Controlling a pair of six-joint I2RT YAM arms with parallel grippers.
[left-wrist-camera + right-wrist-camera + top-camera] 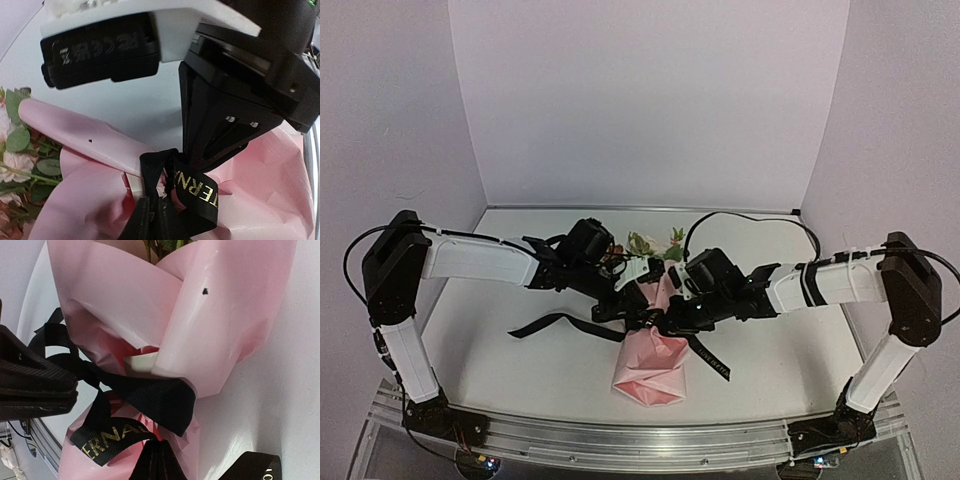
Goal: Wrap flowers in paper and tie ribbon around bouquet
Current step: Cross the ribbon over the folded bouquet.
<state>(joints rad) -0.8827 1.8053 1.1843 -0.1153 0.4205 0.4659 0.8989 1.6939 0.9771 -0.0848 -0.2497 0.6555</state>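
1 bouquet (655, 365) lengthwise near-far, flowers (641, 243) farthest

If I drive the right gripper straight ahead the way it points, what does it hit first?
Most likely the ribbon, the black band crossing just beyond the right gripper tips, then the pink paper behind it. Depth is unclear from the wrist view.

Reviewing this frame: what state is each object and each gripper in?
flowers: lying down, stems inside the paper.
paper: wrapped into a cone around the stems.
ribbon: looped across the cone's narrow part, loose ends trailing to both sides.
left gripper: shut on the ribbon.
right gripper: shut on the ribbon.
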